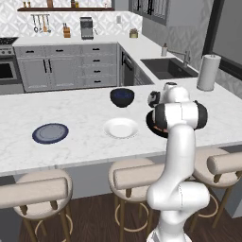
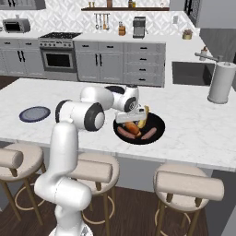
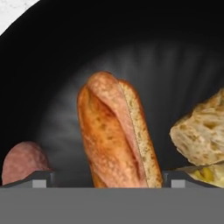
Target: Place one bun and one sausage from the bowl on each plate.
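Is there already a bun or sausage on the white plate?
No, in the left base view the white plate lies bare on the counter, while the buns and sausages are in the black bowl.

The arm (image 1: 182,116) hides most of the black bowl (image 1: 152,126).

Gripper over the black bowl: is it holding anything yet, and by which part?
Nothing is held. The gripper is open, its fingertips straddling the near end of a bun lying in the black bowl, not touching it.
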Motion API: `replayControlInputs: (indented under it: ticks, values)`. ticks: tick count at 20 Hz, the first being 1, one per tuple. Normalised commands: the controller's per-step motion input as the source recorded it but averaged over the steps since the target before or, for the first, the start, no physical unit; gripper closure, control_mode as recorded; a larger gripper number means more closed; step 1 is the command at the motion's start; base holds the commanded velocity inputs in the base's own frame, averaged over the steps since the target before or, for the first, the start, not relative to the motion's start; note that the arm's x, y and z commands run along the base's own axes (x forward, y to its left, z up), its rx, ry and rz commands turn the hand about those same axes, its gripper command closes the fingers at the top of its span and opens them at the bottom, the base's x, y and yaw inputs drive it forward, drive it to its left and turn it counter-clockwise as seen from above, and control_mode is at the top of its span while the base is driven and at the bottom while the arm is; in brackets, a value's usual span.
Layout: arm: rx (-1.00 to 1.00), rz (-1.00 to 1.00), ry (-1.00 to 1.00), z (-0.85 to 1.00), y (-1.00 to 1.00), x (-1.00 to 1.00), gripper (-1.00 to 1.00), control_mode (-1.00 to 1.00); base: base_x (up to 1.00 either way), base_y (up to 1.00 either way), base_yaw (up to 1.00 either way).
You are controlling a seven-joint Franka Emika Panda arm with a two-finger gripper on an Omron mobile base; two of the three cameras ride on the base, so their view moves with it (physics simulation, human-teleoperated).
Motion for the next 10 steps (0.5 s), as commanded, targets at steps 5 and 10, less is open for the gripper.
replayControlInputs:
  ticks: [5,10]
  values:
    - [-0.02,0.02,0.0,-0.53,0.06,0.0,-1.0,-1.0,0.0,0.0,0.0]
    - [-0.06,0.02,0.0,-0.56,0.16,-0.08,1.0,-1.0,0.0,0.0,0.0]
